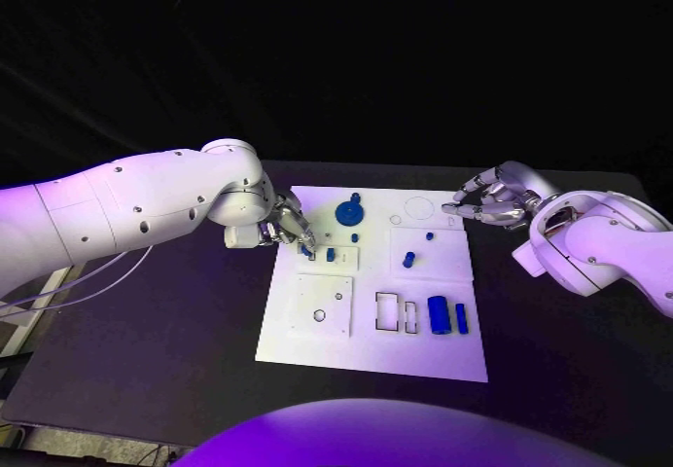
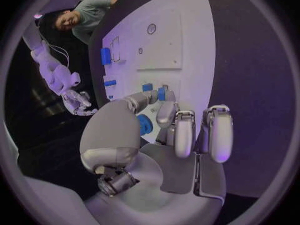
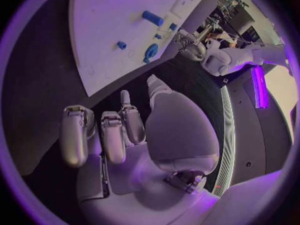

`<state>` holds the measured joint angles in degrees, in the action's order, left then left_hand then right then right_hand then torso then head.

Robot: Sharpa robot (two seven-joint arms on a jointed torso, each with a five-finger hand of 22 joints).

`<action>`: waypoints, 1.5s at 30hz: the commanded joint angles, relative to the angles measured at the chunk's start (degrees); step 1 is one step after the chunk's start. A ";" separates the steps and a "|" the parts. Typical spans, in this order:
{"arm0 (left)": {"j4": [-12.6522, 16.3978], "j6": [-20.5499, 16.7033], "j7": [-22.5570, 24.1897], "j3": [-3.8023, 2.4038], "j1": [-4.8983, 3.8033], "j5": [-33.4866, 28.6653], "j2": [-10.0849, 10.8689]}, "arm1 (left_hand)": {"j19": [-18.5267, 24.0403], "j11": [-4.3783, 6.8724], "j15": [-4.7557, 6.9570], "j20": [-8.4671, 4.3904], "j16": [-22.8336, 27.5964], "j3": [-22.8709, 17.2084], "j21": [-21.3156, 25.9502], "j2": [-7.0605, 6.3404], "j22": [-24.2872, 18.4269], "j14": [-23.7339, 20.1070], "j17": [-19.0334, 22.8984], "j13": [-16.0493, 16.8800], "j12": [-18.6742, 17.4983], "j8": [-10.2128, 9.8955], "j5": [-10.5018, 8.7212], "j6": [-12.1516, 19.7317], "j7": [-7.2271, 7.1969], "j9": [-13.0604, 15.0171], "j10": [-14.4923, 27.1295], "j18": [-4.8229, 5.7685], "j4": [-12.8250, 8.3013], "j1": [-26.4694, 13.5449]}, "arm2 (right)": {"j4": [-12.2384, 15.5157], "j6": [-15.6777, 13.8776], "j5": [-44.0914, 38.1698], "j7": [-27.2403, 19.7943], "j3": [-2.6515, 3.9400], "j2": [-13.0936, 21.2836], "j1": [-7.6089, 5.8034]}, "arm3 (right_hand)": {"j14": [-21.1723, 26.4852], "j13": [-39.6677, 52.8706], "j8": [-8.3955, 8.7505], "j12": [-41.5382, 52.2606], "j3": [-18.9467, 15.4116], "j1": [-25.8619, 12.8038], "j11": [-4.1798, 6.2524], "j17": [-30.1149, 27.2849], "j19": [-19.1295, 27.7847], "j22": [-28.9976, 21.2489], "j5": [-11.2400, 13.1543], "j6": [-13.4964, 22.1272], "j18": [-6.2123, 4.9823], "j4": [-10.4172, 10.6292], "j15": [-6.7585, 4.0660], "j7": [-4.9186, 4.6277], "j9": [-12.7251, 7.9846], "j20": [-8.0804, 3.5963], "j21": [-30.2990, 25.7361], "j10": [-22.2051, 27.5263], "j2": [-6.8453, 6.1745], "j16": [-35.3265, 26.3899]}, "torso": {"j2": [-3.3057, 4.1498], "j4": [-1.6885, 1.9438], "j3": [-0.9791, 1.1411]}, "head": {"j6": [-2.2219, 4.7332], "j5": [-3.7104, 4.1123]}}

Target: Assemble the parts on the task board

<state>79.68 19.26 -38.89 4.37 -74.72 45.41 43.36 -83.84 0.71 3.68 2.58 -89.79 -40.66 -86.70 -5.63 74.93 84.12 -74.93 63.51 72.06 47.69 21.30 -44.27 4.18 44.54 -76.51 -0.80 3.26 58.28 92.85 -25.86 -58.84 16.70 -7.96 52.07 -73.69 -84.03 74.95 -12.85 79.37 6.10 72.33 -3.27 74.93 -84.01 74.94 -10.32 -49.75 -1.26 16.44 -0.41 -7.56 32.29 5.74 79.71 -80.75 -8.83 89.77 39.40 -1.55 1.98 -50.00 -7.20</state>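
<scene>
The left hand (image 1: pixel 288 229) sits over the board's (image 1: pixel 421 358) left edge, fingers reaching down to the small blue pegs (image 1: pixel 331 254) just beside their tips; whether it pinches one I cannot tell. The right hand (image 1: pixel 491 206) hangs off the board's far right corner over the bench (image 1: pixel 168 341), fingers curled in with nothing in them. The two blue cylinders (image 1: pixel 441 314) lie side by side near the board's right edge, long axes running toward the robot, probably an easier reach for the right hand.
</scene>
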 commanded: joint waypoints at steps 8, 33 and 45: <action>3.74 -8.44 0.85 -0.20 -0.02 -1.61 1.75 | -4.76 0.50 0.87 -0.72 -0.21 -12.47 -0.66 -0.80 14.21 5.88 -15.07 0.51 0.52 2.20 6.69 -1.13 -1.11 0.66 -0.69 0.14 -12.56 -2.95 | -0.04 0.71 -0.40 -0.18 0.01 0.00 0.12 | -5.97 3.71 -0.21 -0.24 -0.32 0.84 0.09 15.07 -0.97 9.93 -0.32 0.44 -1.18 0.12 -0.31 -0.13 0.09 -0.36 -0.43 0.40 0.02 0.23 | 0.03 -0.05 -0.01 | 0.00 -0.33; 6.35 -5.67 2.29 0.37 1.50 13.35 1.89 | -4.67 0.62 0.99 -0.91 -0.21 -12.97 -0.59 -0.33 14.17 5.88 -15.07 -0.25 0.03 2.19 1.17 -0.66 -1.22 -0.31 -0.73 0.11 -12.55 -2.44 | -0.08 0.77 -0.33 -0.25 0.01 0.03 0.39 | -5.97 3.71 -0.21 -0.24 -0.32 0.84 0.09 15.07 -0.97 9.93 -0.32 0.44 -1.18 0.12 -0.31 -0.13 0.09 -0.36 -0.43 0.40 0.02 0.23 | 0.12 -0.11 -0.03 | 0.00 -0.46; 5.29 -5.90 3.13 0.37 1.91 13.79 1.07 | -4.70 0.54 0.89 -0.81 -0.21 -12.96 -0.64 -0.08 14.18 5.88 -15.07 -0.36 -0.06 1.93 -0.63 -0.50 -1.12 -0.61 -0.63 0.13 -12.31 -1.91 | -0.09 0.79 -0.33 -0.26 0.01 -0.02 0.47 | -5.97 3.71 -0.21 -0.24 -0.32 0.84 0.09 15.07 -0.97 9.93 -0.32 0.44 -1.18 0.12 -0.31 -0.13 0.09 -0.36 -0.43 0.40 0.02 0.23 | 0.12 -0.16 0.04 | 0.00 -0.42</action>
<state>84.93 12.36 -36.89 4.76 -72.86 58.39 44.57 -84.04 1.42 4.50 1.94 -89.79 -45.15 -87.15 -7.16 74.91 84.16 -74.92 63.21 72.27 49.87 20.96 -45.24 2.95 44.01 -77.23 -0.80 -0.78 54.66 92.74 -25.82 -58.77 16.66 -7.95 52.09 -73.27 -84.03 74.92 -12.84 79.37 6.11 72.79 -3.27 74.91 -84.01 74.91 -10.32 -49.75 -1.26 16.44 -0.41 -7.56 32.32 5.74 79.49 -80.75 -8.84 89.77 39.53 -1.71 1.99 -50.00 -7.68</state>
